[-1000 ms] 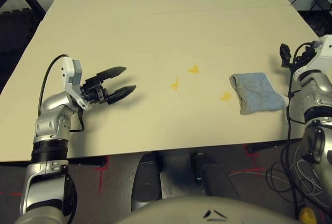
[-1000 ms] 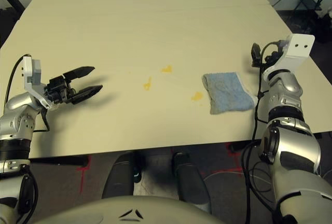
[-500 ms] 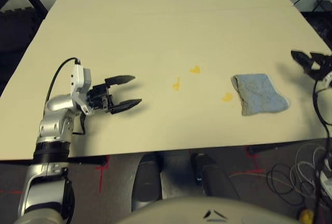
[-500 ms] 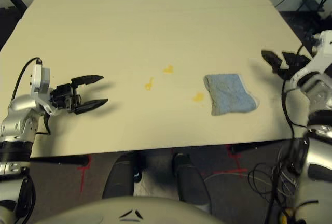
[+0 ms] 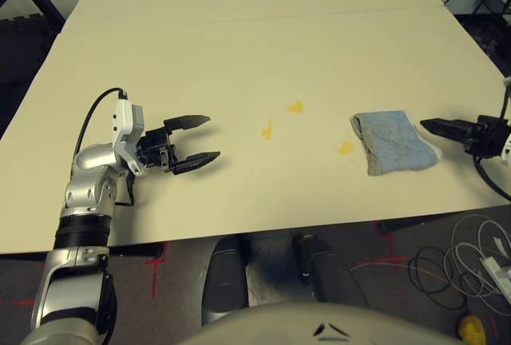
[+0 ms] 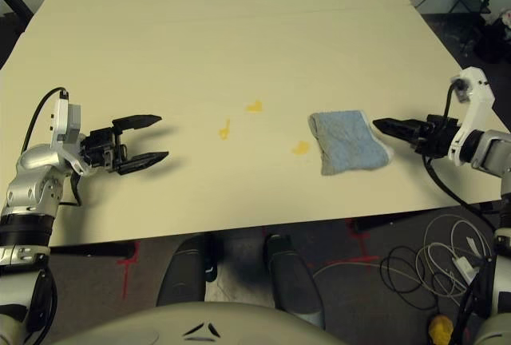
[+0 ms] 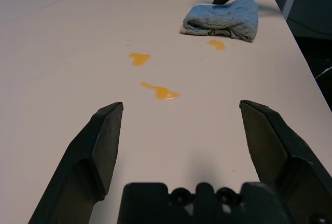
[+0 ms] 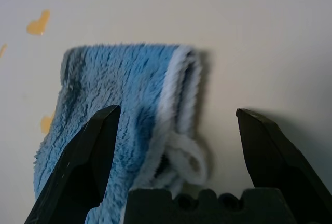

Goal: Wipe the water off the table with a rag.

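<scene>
The right gripper (image 6: 389,130), wide open, seems just above the cloth's (image 6: 349,142) edge (height is hard to judge); next it should lower and pinch.

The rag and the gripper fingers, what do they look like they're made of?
The rag: soft, matt terry cloth, probably cotton or a blend, judging by its nubby pile and thick folded whitish edge. The left gripper's fingers: hard, dull black, perhaps moulded or printed plastic, going by their crisp edges and flat faces, though coated metal is possible.
</scene>
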`<action>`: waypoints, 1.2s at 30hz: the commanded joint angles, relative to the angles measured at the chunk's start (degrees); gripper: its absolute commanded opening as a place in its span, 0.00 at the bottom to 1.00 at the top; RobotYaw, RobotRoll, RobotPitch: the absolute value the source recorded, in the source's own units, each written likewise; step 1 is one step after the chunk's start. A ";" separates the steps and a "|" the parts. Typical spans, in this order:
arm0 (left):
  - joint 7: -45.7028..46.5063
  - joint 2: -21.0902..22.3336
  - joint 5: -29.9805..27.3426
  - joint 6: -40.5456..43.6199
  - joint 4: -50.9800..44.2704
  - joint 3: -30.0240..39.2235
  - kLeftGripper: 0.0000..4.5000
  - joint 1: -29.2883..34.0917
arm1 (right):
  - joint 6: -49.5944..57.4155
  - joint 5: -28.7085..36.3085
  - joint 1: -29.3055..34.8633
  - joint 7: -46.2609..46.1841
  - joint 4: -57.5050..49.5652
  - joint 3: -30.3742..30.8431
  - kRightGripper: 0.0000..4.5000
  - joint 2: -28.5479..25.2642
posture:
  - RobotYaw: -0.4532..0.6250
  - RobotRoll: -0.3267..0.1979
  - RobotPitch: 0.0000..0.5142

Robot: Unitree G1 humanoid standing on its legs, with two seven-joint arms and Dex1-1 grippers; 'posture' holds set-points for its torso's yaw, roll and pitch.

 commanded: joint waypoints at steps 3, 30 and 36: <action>0.14 -0.36 0.79 -0.32 0.49 -0.67 1.00 0.50 | 0.83 -1.35 -1.25 -2.40 -0.75 3.54 0.99 2.54 | 0.54 0.62 0.38; 0.50 -0.69 1.60 -1.57 1.64 -0.72 1.00 0.55 | 1.50 -4.33 5.45 -1.94 -7.96 9.92 0.70 3.24 | 0.55 0.62 0.38; 0.32 -0.73 1.88 -2.06 2.54 -0.93 1.00 0.07 | 0.56 -4.07 4.87 -2.53 -6.57 7.60 0.20 3.58 | 0.55 0.62 0.38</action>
